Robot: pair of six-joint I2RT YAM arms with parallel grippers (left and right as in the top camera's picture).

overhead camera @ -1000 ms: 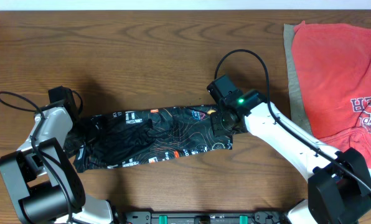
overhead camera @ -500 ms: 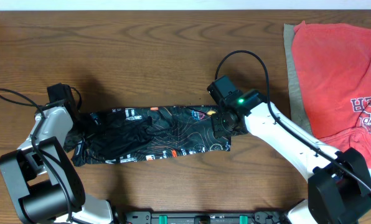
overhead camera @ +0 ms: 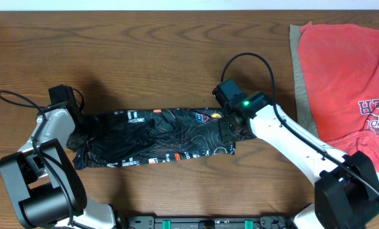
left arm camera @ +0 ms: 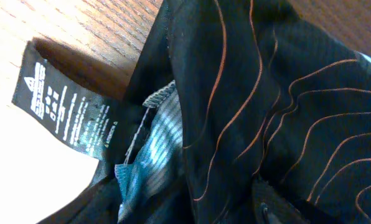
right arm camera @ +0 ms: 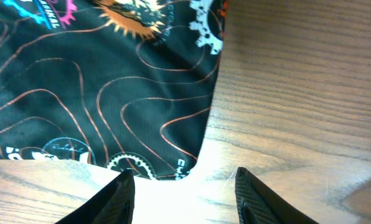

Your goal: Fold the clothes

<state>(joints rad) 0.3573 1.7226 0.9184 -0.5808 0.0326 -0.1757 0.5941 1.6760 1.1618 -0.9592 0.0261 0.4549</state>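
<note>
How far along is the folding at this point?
Done: the black jersey lies folded into a long strip. In hand: the left gripper is at its left end, and the right gripper is open over its right edge. Left: shortening the strip, then the red T-shirt, spread on a beige garment.

Lettering on jersey (overhead camera: pixel 158 137), care label (left arm camera: pixel 64 102) and red T-shirt (overhead camera: pixel 342 70) is unreadable.

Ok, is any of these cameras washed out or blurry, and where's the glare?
Overhead: even and sharp, just a soft shadow on the table above the jersey's left end. Left wrist: very close and slightly soft, with a blown-out white patch lower left under the label. Right wrist: print sharp, but the table glares white at the bottom between the right gripper's fingers.
</note>
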